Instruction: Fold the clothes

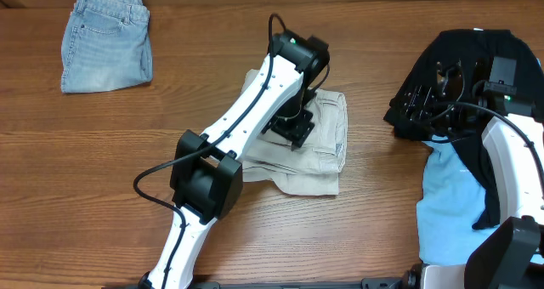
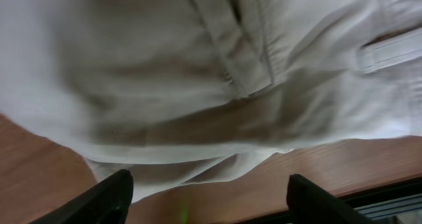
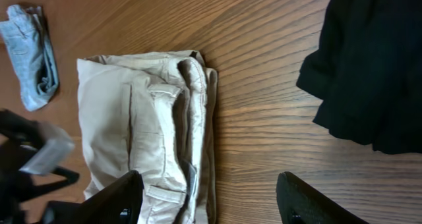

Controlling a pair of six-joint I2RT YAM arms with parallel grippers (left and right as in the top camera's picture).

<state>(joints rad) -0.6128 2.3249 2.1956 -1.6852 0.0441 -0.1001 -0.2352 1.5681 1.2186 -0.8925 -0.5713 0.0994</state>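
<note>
The beige shorts [image 1: 325, 157] lie folded at the table's middle, waistband and belt loops to the right. They fill the left wrist view [image 2: 198, 72] and show in the right wrist view [image 3: 151, 118]. My left gripper [image 1: 291, 127] hovers low over their left part, open and empty [image 2: 208, 201]. My right gripper [image 1: 429, 98] is open and empty [image 3: 211, 197], above the black garment [image 1: 472, 64] at the right. The black garment also shows in the right wrist view [image 3: 369, 66]. A light-blue cloth [image 1: 455, 195] lies below it. Folded pale-blue denim shorts [image 1: 106, 41] sit at the far left.
The denim shorts also show small in the right wrist view [image 3: 30, 53]. The left arm [image 1: 229, 136] stretches diagonally across the wooden table [image 1: 127, 136]. The right arm's white link [image 1: 514, 161] covers part of the black and blue cloth.
</note>
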